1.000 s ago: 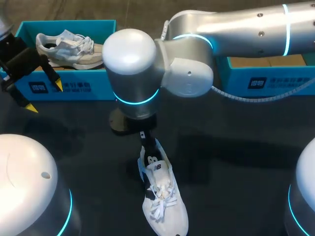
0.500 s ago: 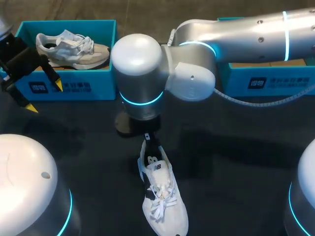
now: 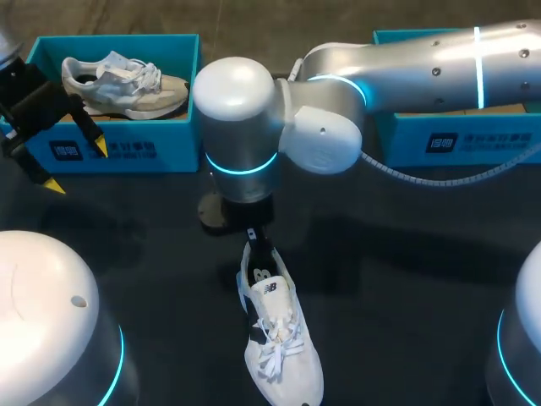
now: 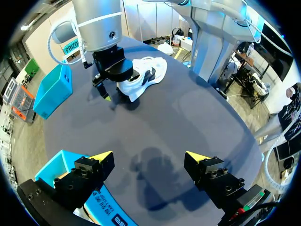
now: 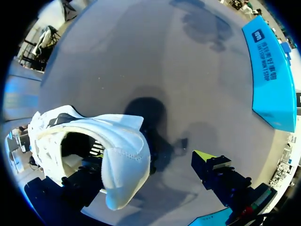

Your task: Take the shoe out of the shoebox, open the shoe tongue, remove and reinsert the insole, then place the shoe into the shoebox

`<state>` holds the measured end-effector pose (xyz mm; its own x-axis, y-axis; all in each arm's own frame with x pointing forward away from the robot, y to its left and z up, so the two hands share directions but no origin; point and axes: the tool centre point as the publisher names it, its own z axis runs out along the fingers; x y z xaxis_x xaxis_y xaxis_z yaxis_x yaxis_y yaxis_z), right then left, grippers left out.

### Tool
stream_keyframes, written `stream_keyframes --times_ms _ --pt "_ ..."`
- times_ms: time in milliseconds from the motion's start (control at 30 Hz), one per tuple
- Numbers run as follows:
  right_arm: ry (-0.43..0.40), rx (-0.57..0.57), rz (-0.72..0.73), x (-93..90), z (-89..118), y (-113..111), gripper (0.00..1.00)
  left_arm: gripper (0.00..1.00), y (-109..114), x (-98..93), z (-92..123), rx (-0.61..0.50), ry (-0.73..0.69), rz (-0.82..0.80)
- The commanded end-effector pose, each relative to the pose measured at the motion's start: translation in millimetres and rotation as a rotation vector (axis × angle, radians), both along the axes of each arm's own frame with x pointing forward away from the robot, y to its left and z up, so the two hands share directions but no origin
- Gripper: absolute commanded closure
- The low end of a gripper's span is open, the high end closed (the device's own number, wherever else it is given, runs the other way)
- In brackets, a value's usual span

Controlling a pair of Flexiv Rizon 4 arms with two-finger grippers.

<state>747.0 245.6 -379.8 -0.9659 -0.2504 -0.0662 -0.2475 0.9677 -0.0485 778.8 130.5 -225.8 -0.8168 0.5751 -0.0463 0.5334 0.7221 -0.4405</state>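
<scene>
Head view: right gripper (image 3: 254, 239) largely hidden under its own wrist, at the heel of the white shoe (image 3: 275, 338). Shoe flat on table (image 3: 406, 304), long axis near-to-far, toe toward robot. Left gripper (image 3: 78, 167) spread, holding nothing.
Left wrist view: own fingers wide apart above table.
Right wrist view: one finger hidden behind heel collar, other finger (image 5: 209, 165) clear of shoe; spread, not clamped.

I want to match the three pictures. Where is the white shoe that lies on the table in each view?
Head view: the white shoe lies low in the middle, heel away from the robot.
Left wrist view: the shoe is far ahead of the open left tool, across the table.
Right wrist view: the shoe is close against one finger of the right tool.
Shared landmark: the right tool at the shoe's heel.
</scene>
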Motion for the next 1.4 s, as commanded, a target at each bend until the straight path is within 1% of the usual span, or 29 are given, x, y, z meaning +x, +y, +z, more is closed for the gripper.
stream_keyframes --times_ms 33,167,200,267,300,333,367,433,767,867,967,1067,1167,1267,1400 --pt "0.009 0.004 0.003 1.0 -6.2 -1.7 0.00 0.00 0.6 -0.8 -0.3 0.002 -0.002 0.000" --pt "0.021 0.007 -0.011 -1.5 -7.7 -2.5 0.00 0.00 0.6 -0.8 -0.3 0.002 -0.002 0.000" --pt "0.021 0.007 -0.011 -2.4 -8.2 -2.8 0.11 0.00 0.6 -0.8 -0.3 0.002 -0.002 0.000" --pt "0.024 0.008 -0.019 -5.7 -8.4 -3.9 0.50 0.00 0.6 -0.8 -0.3 0.002 -0.002 0.000" --pt "0.024 0.010 -0.021 -7.4 -8.5 -4.8 0.55 0.00 0.6 -0.8 -0.3 0.002 -0.002 0.000" --pt "0.025 0.013 -0.024 -9.0 -8.8 -5.1 0.63 0.00 0.6 -0.8 -0.3 0.002 -0.002 0.000" --pt "0.027 0.015 -0.027 -10.3 -9.1 -5.6 0.80 0.00 0.6 -0.8 -0.3 0.002 -0.002 0.000" --pt "0.027 0.015 -0.030 -13.0 -8.9 -5.9 1.00 0.00 0.6 -0.8 -0.3 0.002 -0.002 0.000" --pt "0.013 0.013 -0.050 -28.3 -3.1 -6.0 1.00 0.00 0.6 -0.8 -0.3 0.002 -0.002 0.000" --pt "0.009 -0.001 -0.062 -31.8 3.3 -8.4 1.00 0.00 0.6 -0.8 -0.3 0.002 -0.002 0.000" --pt "-0.005 -0.015 -0.075 -33.0 14.2 -9.5 1.00 0.00 0.6 -0.8 -0.3 0.002 -0.002 0.000" --pt "-0.022 -0.030 -0.082 -28.6 26.2 -11.7 1.00 0.00 0.6 -0.8 -0.3 0.002 -0.002 0.000" --pt "-0.057 -0.046 -0.079 -20.4 43.6 -14.8 1.00 0.00 0.6 -0.8 -0.3 0.002 -0.002 0.000" --pt "-0.104 -0.052 -0.073 -8.7 65.7 -18.3 1.00 0.00 0.6 -0.8 -0.3 0.002 -0.002 0.000" --pt "-0.134 -0.075 -0.070 7.6 86.3 -20.9 1.00 0.00 0.6 -0.8 -0.3 0.002 -0.002 0.000"
